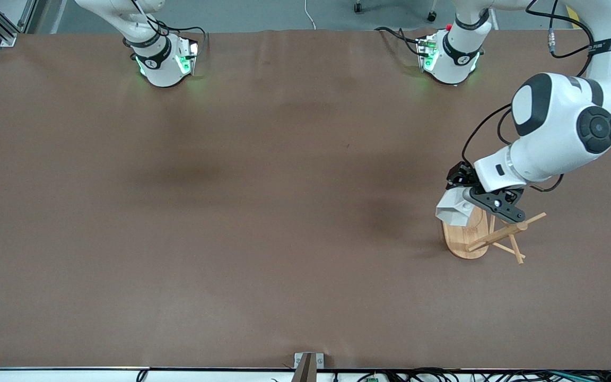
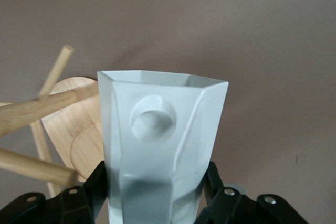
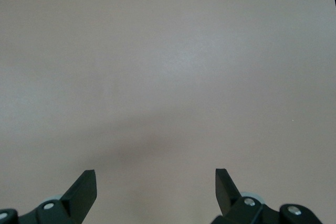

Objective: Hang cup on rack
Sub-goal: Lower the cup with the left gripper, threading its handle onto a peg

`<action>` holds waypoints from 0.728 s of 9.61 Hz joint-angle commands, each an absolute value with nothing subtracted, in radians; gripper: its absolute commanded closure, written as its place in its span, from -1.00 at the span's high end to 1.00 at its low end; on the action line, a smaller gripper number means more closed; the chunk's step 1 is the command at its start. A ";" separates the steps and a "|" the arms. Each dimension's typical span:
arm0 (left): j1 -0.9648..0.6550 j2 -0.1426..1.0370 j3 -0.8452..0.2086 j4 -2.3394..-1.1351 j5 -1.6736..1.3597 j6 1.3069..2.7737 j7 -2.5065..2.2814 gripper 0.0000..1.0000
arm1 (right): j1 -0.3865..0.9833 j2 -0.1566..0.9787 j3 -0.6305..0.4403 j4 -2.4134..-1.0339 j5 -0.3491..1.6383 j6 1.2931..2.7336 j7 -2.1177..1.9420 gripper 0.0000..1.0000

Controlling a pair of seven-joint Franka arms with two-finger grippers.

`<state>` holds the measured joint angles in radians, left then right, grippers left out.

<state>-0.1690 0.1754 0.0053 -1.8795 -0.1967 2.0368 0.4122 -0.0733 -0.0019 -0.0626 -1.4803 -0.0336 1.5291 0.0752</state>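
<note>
Toward the left arm's end of the table (image 1: 231, 212): one bamboo rack (image 1: 467, 239), oval base flat on the brown surface, post and thin pegs slanting outward. Over that base: left gripper (image 1: 478, 199), fingers (image 2: 92, 187) clamped on either side of the cup (image 1: 454, 208), held up in the air. Cup white, faceted, tipped so the polygonal rim points away from the wrist; in the left wrist view, blocky handle with round hole (image 2: 152, 119) facing the camera, cup body (image 2: 157, 145) filling the middle between the two black fingers. Beside the cup in the same view: pegs of the rack (image 2: 37, 111) and part of the oval base, cup close to them; contact with any peg cannot be told. Hole of the handle not on a peg.

Right arm: waiting, base at its own end of the table. Right gripper (image 3: 156, 187) seen in the right wrist view and partly at the left edge of the front view, fingers spread apart, nothing between them, plain brown table beneath.
</note>
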 commanded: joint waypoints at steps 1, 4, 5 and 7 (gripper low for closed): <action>-0.169 0.210 0.018 -1.876 -0.215 2.039 0.446 -0.58 | -0.067 -0.003 -0.068 -1.471 -0.038 1.517 0.068 1.00; -0.166 0.225 0.021 -1.871 -0.218 2.040 0.454 -0.58 | -0.069 -0.002 -0.055 -1.471 -0.038 1.517 0.063 1.00; -0.166 0.229 0.021 -1.862 -0.218 2.040 0.454 -0.58 | -0.068 -0.002 -0.057 -1.471 -0.038 1.517 0.063 1.00; -0.153 0.230 0.023 -1.861 -0.216 2.040 0.454 -0.58 | -0.067 -0.002 -0.057 -1.471 -0.037 1.517 0.061 1.00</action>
